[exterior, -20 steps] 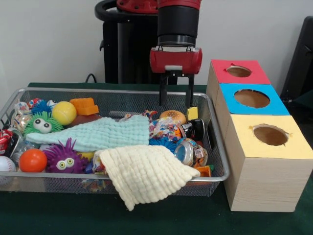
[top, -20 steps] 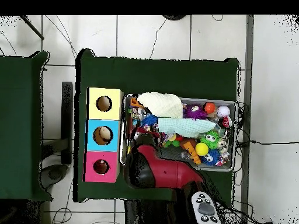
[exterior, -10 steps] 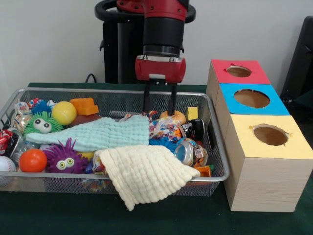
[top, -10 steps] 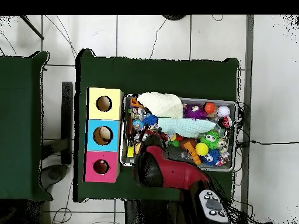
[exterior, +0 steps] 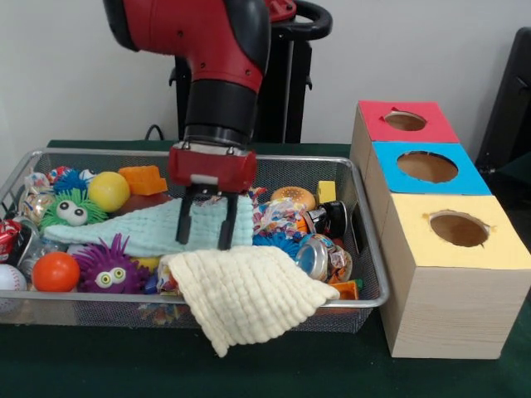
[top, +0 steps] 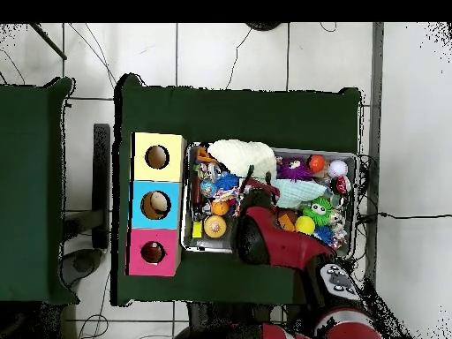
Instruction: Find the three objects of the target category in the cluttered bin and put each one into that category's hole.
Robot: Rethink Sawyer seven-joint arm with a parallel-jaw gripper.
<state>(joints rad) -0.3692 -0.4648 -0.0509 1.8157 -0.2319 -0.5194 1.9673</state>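
Hovering over the middle of the bin (exterior: 365, 240), my pincer (exterior: 206, 225) hangs with its two fingers spread and nothing between them, its tips just above the mint cloth (exterior: 162, 225). Nothing has been picked up at this moment, so I judge the search to be at an early stage. Of the three holes, the blue box (exterior: 427, 168) shows something pale inside from overhead, but I cannot tell what it is; the red box (exterior: 404, 122) and yellow box (exterior: 455, 230) look empty. The bin is crowded: a donut (exterior: 294, 197), a yellow ball (exterior: 109, 191), an orange ball (exterior: 56, 271), furry monsters and a cream cloth (exterior: 246, 294) draped over the near rim. Both cloths hide things beneath, so lifting them probably comes first.
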